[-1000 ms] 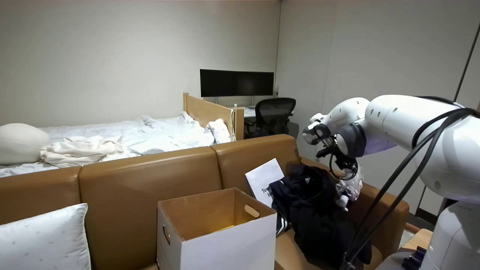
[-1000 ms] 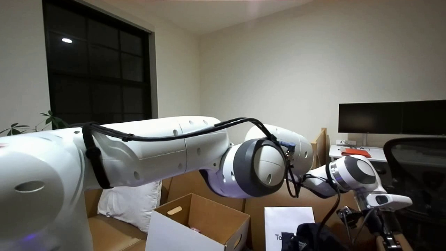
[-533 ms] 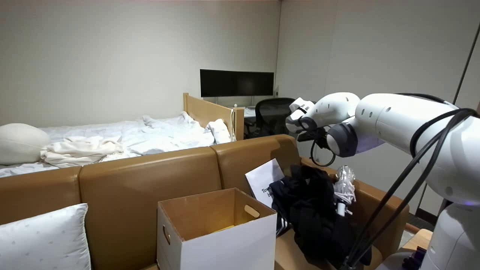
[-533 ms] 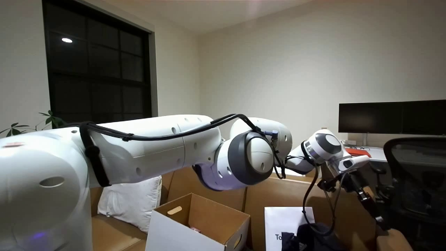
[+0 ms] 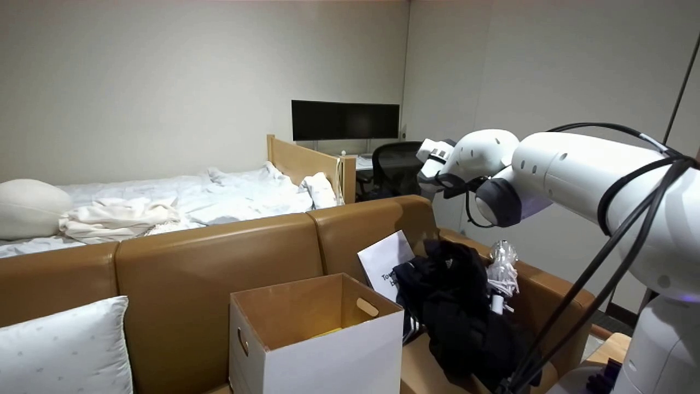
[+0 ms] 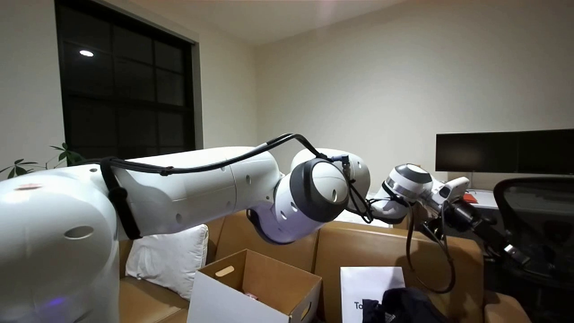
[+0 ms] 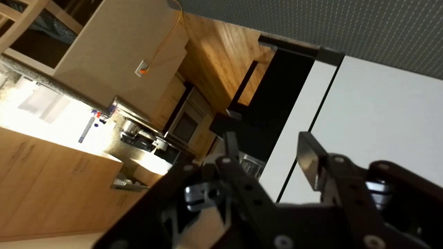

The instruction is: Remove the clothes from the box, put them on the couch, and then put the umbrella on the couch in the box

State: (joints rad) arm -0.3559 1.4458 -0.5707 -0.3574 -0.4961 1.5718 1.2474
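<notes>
One brown couch (image 5: 219, 254) stands before a bed (image 5: 306, 164), the tool (image 7: 270, 154) with jaws apart.

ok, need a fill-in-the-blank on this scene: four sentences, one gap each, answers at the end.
1. The clothes lie ____ the couch, outside the box.
2. The top of the box is ____, so its inside shows.
3. In an exterior view, the print on the white paper begins with the capital letter ____.
4. With its jaws apart, the gripper holds ____.

Missing words: on; open; T; nothing.
</notes>
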